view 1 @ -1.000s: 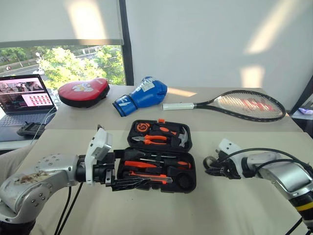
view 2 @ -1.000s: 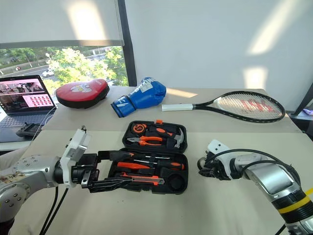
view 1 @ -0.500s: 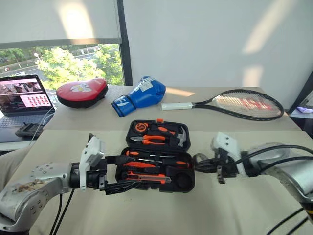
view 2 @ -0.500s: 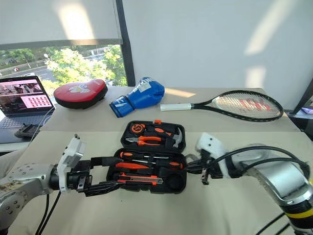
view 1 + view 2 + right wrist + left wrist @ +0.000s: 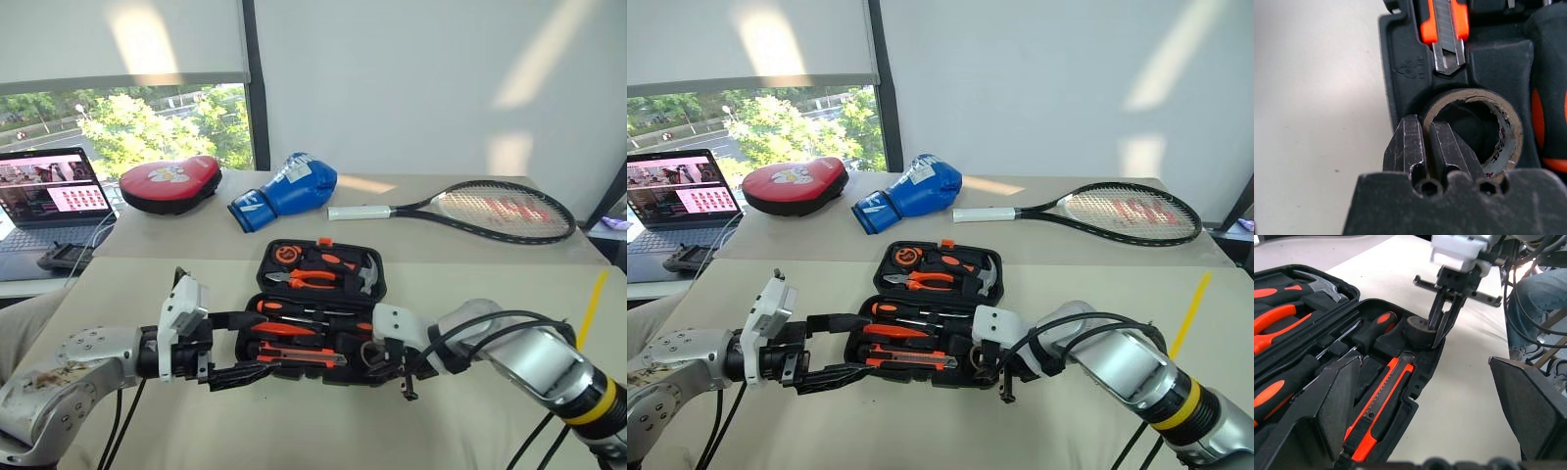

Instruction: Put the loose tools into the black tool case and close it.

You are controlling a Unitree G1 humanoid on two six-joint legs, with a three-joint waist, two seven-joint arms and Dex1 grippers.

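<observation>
Carrying tape roll (image 5: 1474,129) from bench (image 5: 470,421) into tool case (image 5: 323,294): right gripper (image 5: 1432,147) pinching its wall; left gripper (image 5: 1425,396) spread; lid unclosed.

**Tape roll brought to the case**

The right gripper (image 5: 1427,147), earlier out on the bare table beside the black tool case (image 5: 294,377), has been swung across to the case's near right corner. The tape roll (image 5: 1474,129), pinched by its wall, now sits in its round slot.
</observation>
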